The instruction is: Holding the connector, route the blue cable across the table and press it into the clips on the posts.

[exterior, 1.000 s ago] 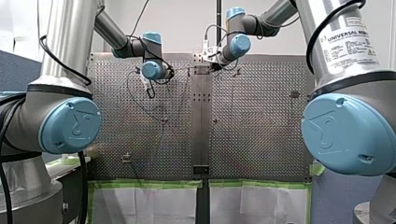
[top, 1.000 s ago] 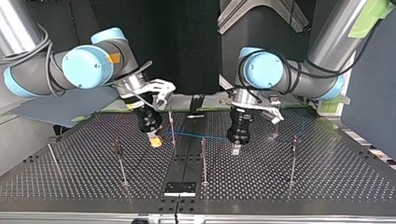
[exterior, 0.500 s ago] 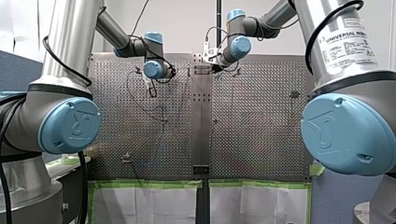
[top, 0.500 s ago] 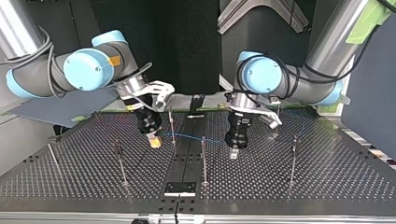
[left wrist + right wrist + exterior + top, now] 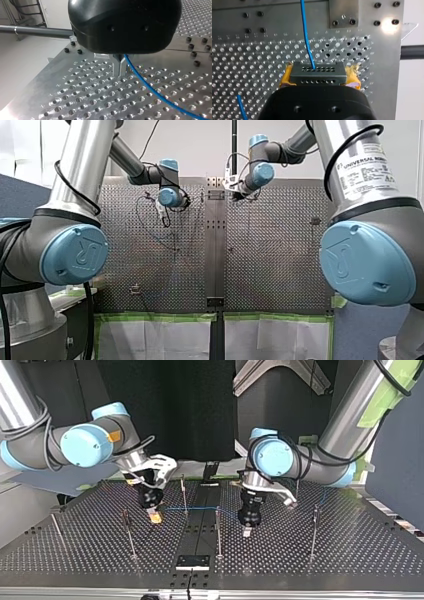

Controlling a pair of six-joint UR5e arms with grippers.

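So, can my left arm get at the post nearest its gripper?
Probably yes: that post stands close beside my left gripper, with only bare table between them; the blue cable crosses near its top.

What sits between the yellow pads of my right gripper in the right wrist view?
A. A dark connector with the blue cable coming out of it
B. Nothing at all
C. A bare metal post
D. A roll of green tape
A: the connector is clamped between the pads of my right gripper, and the blue cable leaves its holed face.
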